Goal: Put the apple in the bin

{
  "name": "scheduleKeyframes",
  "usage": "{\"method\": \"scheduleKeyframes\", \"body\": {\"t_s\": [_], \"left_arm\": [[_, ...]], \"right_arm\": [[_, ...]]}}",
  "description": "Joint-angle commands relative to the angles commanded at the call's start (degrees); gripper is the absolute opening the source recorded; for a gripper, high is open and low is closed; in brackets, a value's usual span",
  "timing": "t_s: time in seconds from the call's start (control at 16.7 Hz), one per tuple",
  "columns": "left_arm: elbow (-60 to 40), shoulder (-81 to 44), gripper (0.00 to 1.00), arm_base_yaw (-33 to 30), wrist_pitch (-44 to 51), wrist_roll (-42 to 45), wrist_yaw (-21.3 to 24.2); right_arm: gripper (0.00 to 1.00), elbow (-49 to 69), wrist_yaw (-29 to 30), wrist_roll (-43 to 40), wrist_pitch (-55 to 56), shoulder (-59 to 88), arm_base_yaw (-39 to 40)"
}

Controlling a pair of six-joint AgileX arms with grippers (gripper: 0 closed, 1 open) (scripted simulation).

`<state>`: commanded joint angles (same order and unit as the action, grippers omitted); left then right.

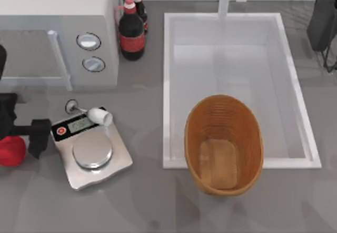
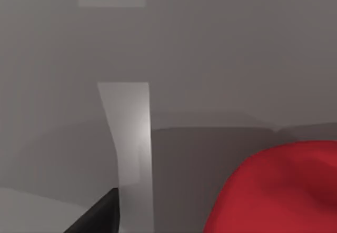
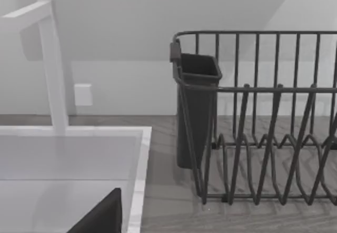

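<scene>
Now the left gripper sits right beside the apple at the table's left edge — finger state unclear — bin well off to the right.

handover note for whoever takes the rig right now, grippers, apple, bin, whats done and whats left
Left gripper: at the table's far left, beside the scale, right next to the apple; whether it grips the apple cannot be told.
Right arm: parked at the top right, near the dish rack.
Apple: at the table's left edge, not in the bin.
Bin: sits across the sink's front edge, with nothing inside.
Done: the approach to the apple.
Left: secure the apple, carry it right, release it in the bin.
</scene>
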<state>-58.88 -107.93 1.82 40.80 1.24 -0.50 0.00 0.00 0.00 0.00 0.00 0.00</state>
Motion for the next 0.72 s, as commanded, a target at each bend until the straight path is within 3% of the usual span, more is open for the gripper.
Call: {"method": "scheduleKeyframes", "body": {"t_s": [0.06,0.72], "left_arm": [[0.0,0.0,1.00,0.0,0.0,0.0,0.0],[0.0,0.0,0.17,0.0,0.0,0.0,0.0]], "right_arm": [[1.00,0.0,0.0,0.0,0.0,0.0,0.0],[1.00,0.0,0.0,0.0,0.0,0.0,0.0]]}}
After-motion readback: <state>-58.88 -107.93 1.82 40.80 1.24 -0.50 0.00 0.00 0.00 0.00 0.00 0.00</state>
